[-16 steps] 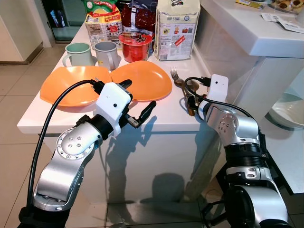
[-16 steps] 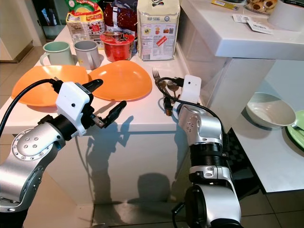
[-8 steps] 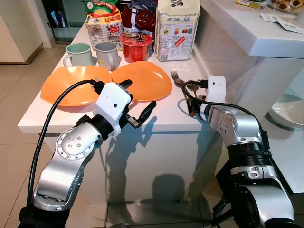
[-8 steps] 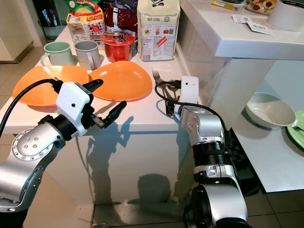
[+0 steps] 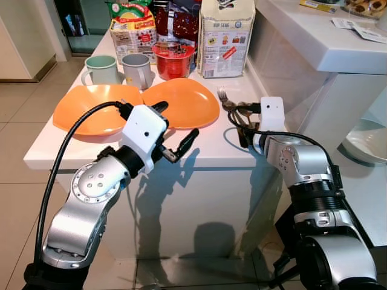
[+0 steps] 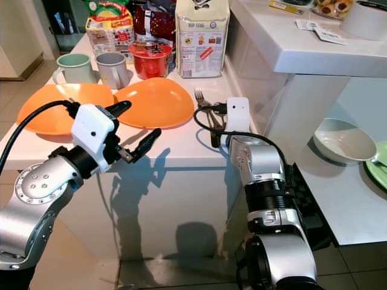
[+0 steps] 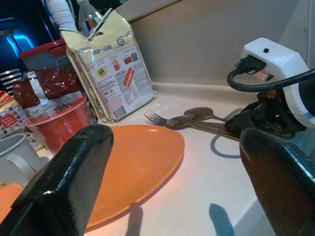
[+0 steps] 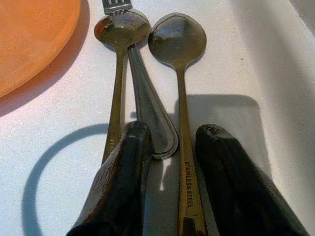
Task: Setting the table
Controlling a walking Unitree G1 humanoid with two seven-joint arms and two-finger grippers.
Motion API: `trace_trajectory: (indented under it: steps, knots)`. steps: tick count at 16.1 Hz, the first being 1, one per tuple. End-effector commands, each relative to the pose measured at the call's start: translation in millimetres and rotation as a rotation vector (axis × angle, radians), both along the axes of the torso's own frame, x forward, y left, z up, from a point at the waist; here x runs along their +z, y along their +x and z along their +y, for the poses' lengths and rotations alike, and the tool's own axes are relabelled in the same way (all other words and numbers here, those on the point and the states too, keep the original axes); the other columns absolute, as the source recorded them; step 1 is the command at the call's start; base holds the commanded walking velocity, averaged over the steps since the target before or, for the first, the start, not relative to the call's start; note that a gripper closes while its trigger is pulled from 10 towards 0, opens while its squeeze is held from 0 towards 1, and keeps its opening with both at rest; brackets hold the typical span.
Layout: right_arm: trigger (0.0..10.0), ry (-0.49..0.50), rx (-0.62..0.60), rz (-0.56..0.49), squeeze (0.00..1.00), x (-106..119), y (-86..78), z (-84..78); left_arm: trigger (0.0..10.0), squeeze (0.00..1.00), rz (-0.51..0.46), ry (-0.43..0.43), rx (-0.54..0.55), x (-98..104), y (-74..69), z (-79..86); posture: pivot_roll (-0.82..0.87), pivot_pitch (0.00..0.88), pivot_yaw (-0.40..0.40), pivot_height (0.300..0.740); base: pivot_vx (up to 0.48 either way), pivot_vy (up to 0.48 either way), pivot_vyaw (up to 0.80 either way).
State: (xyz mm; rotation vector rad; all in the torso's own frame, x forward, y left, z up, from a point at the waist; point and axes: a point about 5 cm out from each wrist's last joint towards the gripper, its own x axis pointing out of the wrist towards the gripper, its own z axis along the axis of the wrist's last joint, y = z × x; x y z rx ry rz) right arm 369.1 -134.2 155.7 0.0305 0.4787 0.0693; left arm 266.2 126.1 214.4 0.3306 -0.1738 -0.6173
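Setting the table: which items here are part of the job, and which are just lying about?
Job:
two orange plates
two spoons and a fork, with the right tool straddling the handles
two mugs

Lying about:
flour bag
red cup
snack packets
white bowl

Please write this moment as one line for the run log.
phase: reaching cutlery | right gripper: open, straddling spoon handle | left gripper: open, hovering at table edge | orange plates: on table
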Motion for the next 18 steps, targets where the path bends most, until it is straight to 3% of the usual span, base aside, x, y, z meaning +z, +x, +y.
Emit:
trace_trajectory:
  steps: [1, 7, 11, 15, 18]
  knots:
    - [0.0, 0.004, -0.038, 0.127, 0.0, -28.3, -9.2, -9.3, 10.0, 0.0, -0.011, 0.012, -0.014, 2.5, 1.0, -1.3, 0.06, 0.0, -0.009, 0.74, 0.0, 0.0, 0.0]
    - [0.0, 0.025, -0.083, 0.109, 0.0, -26.4, -8.3, -14.7, 10.0, 0.0, -0.015, 0.013, -0.018, 3.0, 1.2, -2.0, 0.06, 0.0, -0.008, 0.74, 0.0, 0.0, 0.0]
    - [0.0, 0.057, -0.107, -0.019, 0.0, -9.0, -0.7, -14.3, 10.0, 0.0, -0.02, 0.013, -0.017, 4.3, 2.1, -2.0, 0.06, 0.0, -0.004, 0.74, 0.0, 0.0, 0.0]
    - [0.0, -0.033, -0.074, -0.159, 0.0, 8.6, 2.6, -8.2, 10.0, 0.0, -0.027, 0.012, -0.008, 6.3, 3.2, 0.3, 0.06, 0.0, -0.002, 0.74, 0.0, 0.0, 0.0]
    - [0.0, -0.078, -0.067, -0.201, 0.0, 13.1, 3.0, -6.1, 10.0, 0.0, -0.03, 0.011, -0.006, 6.8, 3.4, 0.6, 0.07, 0.0, 0.0, 0.74, 0.0, 0.0, 0.0]
